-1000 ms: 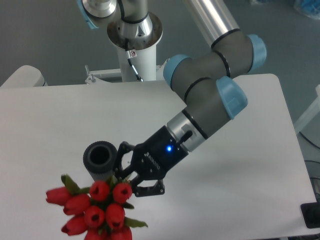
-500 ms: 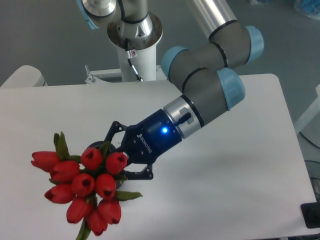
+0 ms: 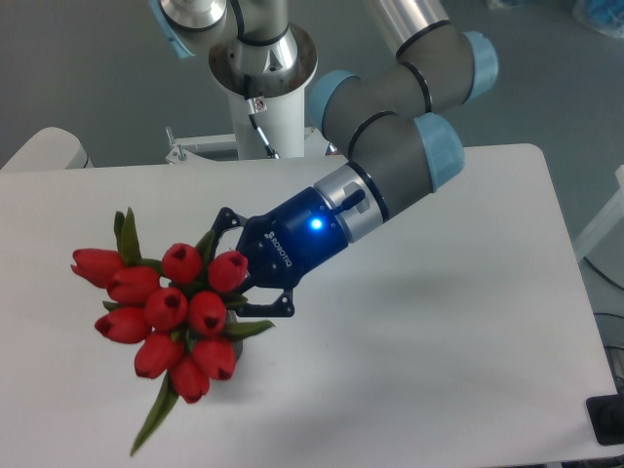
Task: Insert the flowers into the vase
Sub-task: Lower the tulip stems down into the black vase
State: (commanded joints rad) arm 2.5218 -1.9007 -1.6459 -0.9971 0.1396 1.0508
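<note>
Reaching down from the upper middle of the frame toward the lower left, the grey and pale-blue jointed robot arm (image 3: 390,136) ends in a dark blue wrist with a small lit blue lamp, and beyond that the black two-finger gripper (image 3: 239,268). Its fingers (image 3: 261,308) lie against the right side of the bunch of red tulip buds with green stems and leaves (image 3: 166,307), one black link showing above the blooms and another below them; the bunch hides the fingertips, so how far apart they stand and whether they grip the stems cannot be told. The flowers sit in the left half of the frame, a little below the middle, their red heads spread in a loose cluster facing the camera, with two upright green leaves at the upper left of the cluster and one long green leaf trailing down to the lower left. The vase cannot be made out; only a small dark patch shows under the lower right edge of the blooms, too hidden to identify. The white table top (image 3: 448,341) fills the lower part of the frame, with the arm's white round base post (image 3: 261,88) standing at its far edge, upper middle.
</note>
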